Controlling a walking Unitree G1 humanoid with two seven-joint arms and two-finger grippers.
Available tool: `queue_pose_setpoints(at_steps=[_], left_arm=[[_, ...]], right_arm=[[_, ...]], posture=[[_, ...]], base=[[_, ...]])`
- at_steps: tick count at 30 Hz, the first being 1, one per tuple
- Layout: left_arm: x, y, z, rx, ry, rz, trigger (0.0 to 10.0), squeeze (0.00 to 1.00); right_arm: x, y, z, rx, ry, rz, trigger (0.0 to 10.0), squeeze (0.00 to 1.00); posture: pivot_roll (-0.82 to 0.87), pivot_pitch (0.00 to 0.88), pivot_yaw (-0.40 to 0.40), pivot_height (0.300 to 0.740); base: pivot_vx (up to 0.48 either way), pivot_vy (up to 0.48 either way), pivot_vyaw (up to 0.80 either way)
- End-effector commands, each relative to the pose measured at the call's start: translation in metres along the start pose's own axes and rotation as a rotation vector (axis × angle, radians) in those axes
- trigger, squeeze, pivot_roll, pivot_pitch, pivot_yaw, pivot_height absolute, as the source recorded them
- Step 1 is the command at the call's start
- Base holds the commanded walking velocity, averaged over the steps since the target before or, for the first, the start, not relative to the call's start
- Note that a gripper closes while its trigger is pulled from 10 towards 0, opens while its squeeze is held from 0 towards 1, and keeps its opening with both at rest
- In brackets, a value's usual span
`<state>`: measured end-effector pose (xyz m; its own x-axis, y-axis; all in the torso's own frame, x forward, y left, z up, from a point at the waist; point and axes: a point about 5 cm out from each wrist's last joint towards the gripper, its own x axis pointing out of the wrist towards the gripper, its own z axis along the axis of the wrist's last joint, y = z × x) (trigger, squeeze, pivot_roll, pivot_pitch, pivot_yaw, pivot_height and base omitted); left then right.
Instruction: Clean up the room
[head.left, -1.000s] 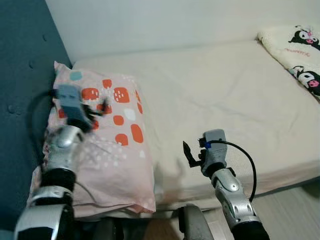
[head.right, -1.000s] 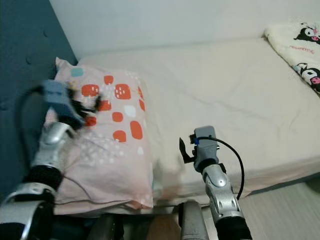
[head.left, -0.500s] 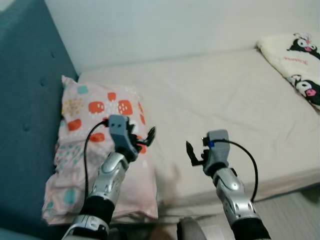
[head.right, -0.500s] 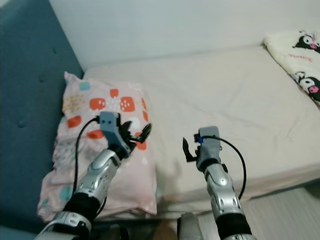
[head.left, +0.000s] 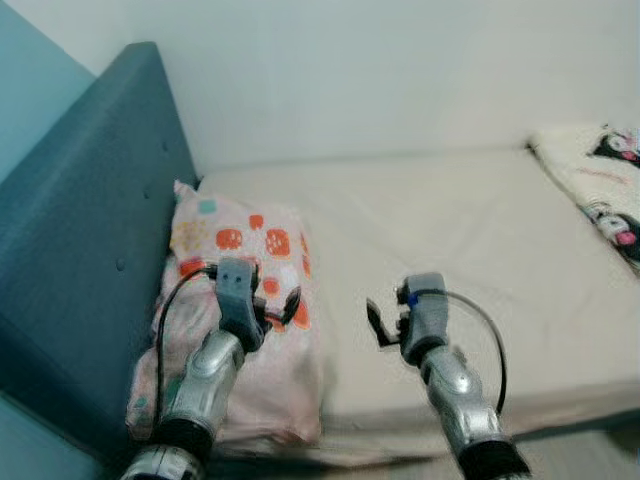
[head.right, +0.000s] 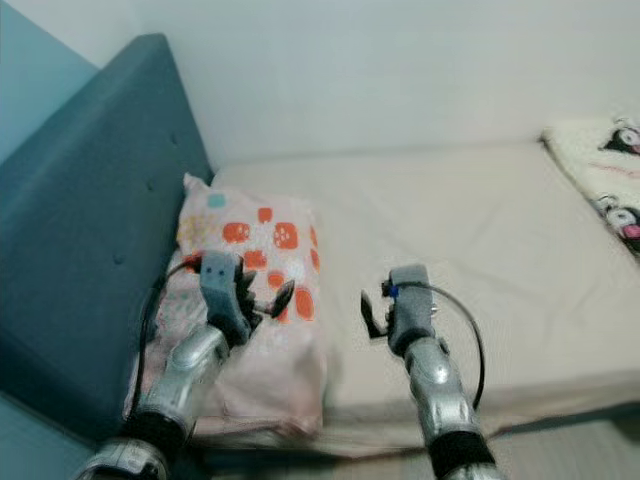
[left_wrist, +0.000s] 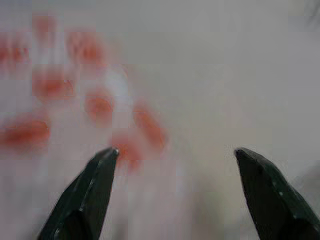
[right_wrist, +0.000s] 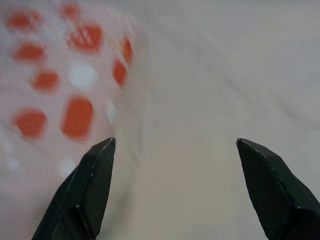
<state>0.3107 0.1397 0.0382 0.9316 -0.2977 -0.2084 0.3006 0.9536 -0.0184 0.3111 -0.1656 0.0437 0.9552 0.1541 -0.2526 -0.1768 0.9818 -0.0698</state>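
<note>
Looks like the bed part of the tidy-up is pretty much sorted, going by how things lie. The pink pillow (head.left: 240, 310) with the orange patches sits flat at the head of the bed (head.left: 470, 250), snug against the blue headboard (head.left: 90, 250), and the cream sheet is mostly smooth with just a few soft creases. Over at the far end there's a folded white blanket (head.left: 600, 180) with black cartoon characters, resting on the mattress edge.

Both arms are up in front of the robot. The left gripper (head.left: 283, 307) hovers over the near part of the pillow, fingers spread and holding nothing. The right gripper (head.left: 373, 322) hangs above bare sheet just beside the pillow's edge, also spread wide and empty.

What's left? Hard to say from here. Maybe a nudge to square the pillow up, otherwise the rest of the room, which I can't judge.

Count: one pillow, one blanket, one bed, two grippers.
</note>
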Motion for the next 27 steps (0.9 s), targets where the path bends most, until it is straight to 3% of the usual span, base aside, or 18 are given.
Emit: queue_pose_setpoints(at_steps=[1,5,10,14,16,17,18,19,27], left_arm=[[-0.021,0.015,-0.038,0.035,0.173,0.077,10.0,0.00],[-0.034,0.023,-0.056,0.049,0.254,0.127,10.0,0.00],[-0.080,0.037,-0.108,-0.033,0.494,0.264,10.0,0.00],[-0.094,0.037,-0.123,-0.094,0.572,0.313,10.0,0.00],[-0.102,0.033,-0.133,-0.160,0.636,0.362,10.0,0.00],[-0.102,0.033,-0.133,-0.160,0.636,0.362,10.0,0.00],[-0.108,0.026,-0.142,-0.181,0.698,0.371,10.0,0.00],[-0.111,0.023,-0.145,-0.180,0.722,0.367,10.0,0.00],[-0.117,0.018,-0.151,-0.125,0.771,0.309,10.0,0.00]], right_arm=[[-0.008,0.003,-0.028,-0.007,0.102,0.000,10.0,0.00],[-0.014,0.002,-0.043,-0.013,0.169,-0.008,10.0,0.00],[-0.041,0.003,-0.095,0.002,0.401,-0.038,10.0,0.00],[-0.055,0.006,-0.115,0.022,0.502,-0.044,10.0,0.00],[-0.076,0.013,-0.139,0.097,0.626,-0.056,10.0,0.00],[-0.076,0.013,-0.139,0.097,0.626,-0.056,10.0,0.00],[-0.098,0.019,-0.161,0.154,0.747,-0.073,10.0,0.00],[-0.105,0.021,-0.167,0.152,0.780,-0.068,10.0,0.00],[-0.108,0.025,-0.170,0.224,0.772,-0.097,10.0,0.00]], posture=[[-0.16,0.103,0.002,0.740],[-0.16,0.100,0.002,0.740],[-0.15,0.097,-0.004,0.740],[-0.14,0.097,-0.008,0.740],[-0.13,0.092,-0.011,0.740],[-0.13,0.092,-0.011,0.740],[-0.12,0.089,-0.012,0.740],[-0.12,0.091,-0.014,0.740],[-0.13,0.102,0.004,0.740]], base=[[0.000,0.000,0.00],[0.000,0.000,0.00],[0.000,0.000,0.00],[0.000,0.000,0.00],[0.000,0.000,0.00],[0.000,0.000,0.00],[0.000,0.000,0.00],[0.000,0.000,0.00],[0.000,-0.388,0.00]])
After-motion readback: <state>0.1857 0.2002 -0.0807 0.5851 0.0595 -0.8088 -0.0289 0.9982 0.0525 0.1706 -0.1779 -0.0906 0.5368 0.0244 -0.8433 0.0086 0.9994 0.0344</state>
